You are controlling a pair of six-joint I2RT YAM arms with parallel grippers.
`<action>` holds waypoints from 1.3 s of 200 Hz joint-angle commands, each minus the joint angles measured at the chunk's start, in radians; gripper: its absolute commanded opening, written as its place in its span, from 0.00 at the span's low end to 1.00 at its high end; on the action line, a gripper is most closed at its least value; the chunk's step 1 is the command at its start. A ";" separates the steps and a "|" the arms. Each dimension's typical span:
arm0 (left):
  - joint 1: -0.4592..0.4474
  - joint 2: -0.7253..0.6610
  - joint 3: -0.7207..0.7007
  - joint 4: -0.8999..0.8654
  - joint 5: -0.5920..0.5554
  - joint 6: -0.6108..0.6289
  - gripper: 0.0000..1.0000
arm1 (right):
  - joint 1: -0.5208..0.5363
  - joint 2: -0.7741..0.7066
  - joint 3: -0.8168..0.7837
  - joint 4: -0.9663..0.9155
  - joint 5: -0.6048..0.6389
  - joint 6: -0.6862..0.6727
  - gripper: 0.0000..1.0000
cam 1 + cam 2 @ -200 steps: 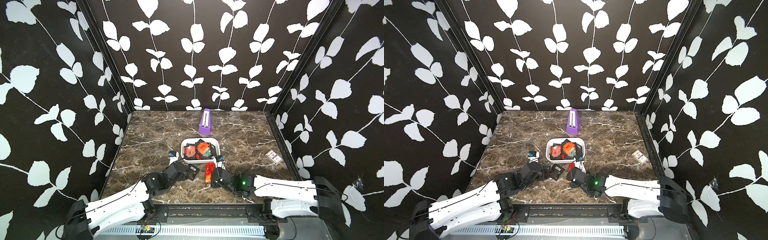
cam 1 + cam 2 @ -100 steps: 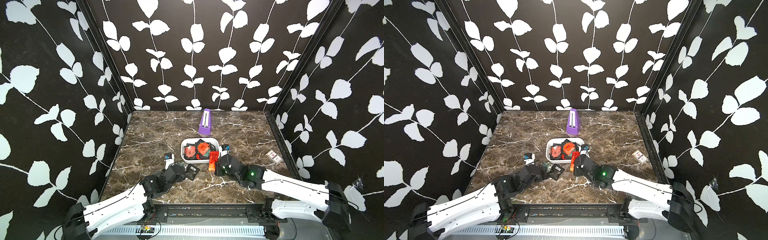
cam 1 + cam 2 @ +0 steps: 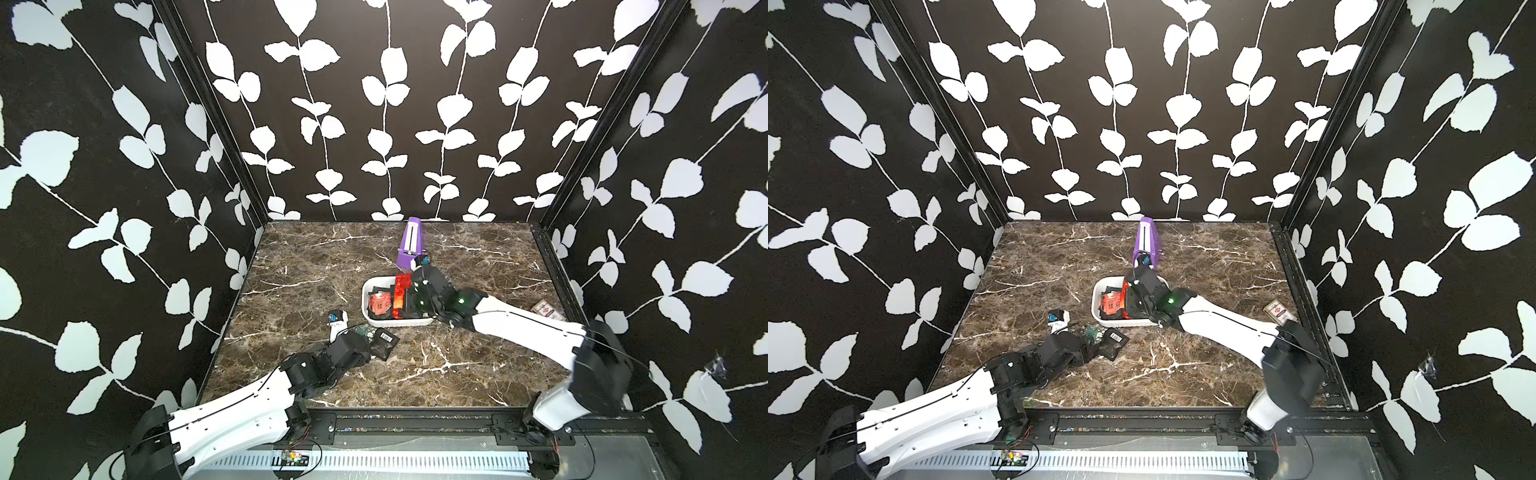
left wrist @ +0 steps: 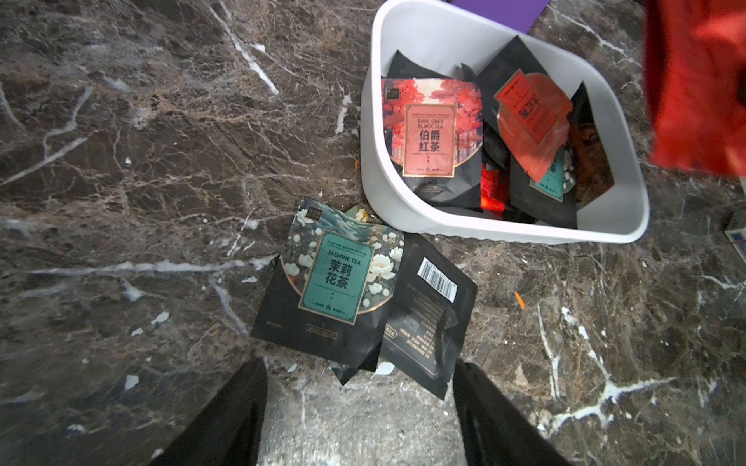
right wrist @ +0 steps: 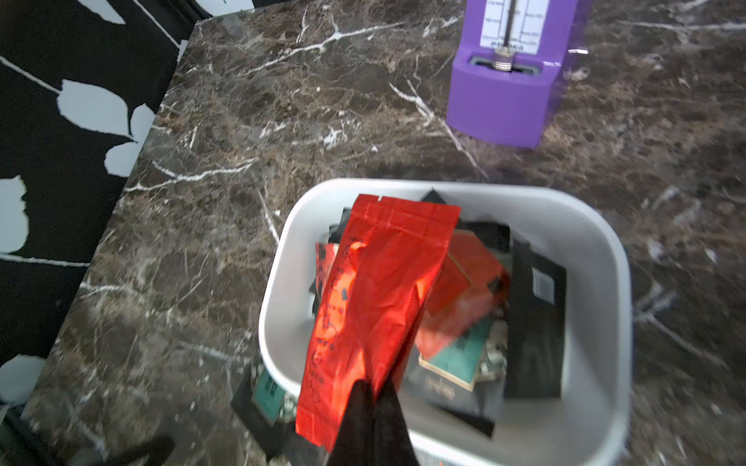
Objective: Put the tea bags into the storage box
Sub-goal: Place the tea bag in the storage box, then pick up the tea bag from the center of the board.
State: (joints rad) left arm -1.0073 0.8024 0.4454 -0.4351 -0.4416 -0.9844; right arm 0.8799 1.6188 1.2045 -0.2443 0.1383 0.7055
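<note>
Marble counter, dark brown with white veins, boxed in by black walls printed with white leaves.

Left of centre, near the front edge: left claw hangs released, jaws wide apart, over two loose sachets lying flat. Jasmine sachet is green face up. Barcode sachet is black, touching and partly overlapping its right side. A corner of something else shows from under them.

Centre: box, white tub, just behind those two. Inside is a loose pile: Earl Grey sachet red face up against the left wall, orange sachet tilted beside it, and teal and black ones beneath.

Over the box: right claw clenched on one short end of a red pouch. The pouch's long axis runs away from the claw, roughly front to back. Cannot tell whether it touches the pile.

Behind the box, toward the back edge: purple wedge, upright.

Right edge: card pack, flat, well apart from the rest.
</note>
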 commanded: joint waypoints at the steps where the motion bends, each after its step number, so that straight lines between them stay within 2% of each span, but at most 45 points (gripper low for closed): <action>1: -0.002 0.008 -0.002 -0.010 0.004 -0.001 0.67 | -0.029 0.084 0.095 -0.006 -0.020 -0.022 0.00; 39: -0.001 0.034 0.016 -0.027 0.005 0.009 0.63 | -0.064 0.203 0.192 -0.075 0.004 -0.040 0.00; 50: -0.001 0.041 0.027 -0.048 -0.006 0.005 0.62 | -0.071 0.217 0.216 -0.131 0.037 -0.060 0.14; 64: -0.001 0.044 0.037 -0.067 -0.023 0.006 0.63 | -0.073 0.204 0.216 -0.162 0.085 -0.090 0.37; 73: -0.001 0.047 0.039 -0.070 -0.032 0.010 0.64 | -0.073 0.185 0.213 -0.177 0.103 -0.114 0.43; 111: 0.005 0.056 0.078 -0.099 -0.076 0.046 0.63 | -0.070 0.041 0.158 -0.213 0.141 -0.159 0.48; 141: 0.020 0.061 0.102 -0.096 -0.075 0.076 0.61 | -0.070 -0.145 0.023 -0.146 0.086 -0.143 0.48; 178: 0.101 0.055 0.080 -0.001 0.037 0.108 0.58 | -0.057 -0.334 -0.172 -0.013 -0.047 -0.055 0.48; 203: 0.146 0.065 0.071 0.043 0.100 0.122 0.55 | -0.015 -0.418 -0.291 0.062 -0.065 0.007 0.48; 260: 0.207 0.110 0.048 0.180 0.257 0.131 0.51 | 0.122 -0.418 -0.536 0.271 -0.027 0.139 0.48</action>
State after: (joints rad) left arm -0.8207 0.8871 0.5133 -0.3283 -0.2749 -0.8700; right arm 0.9550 1.1866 0.7406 -0.1081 0.0929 0.7593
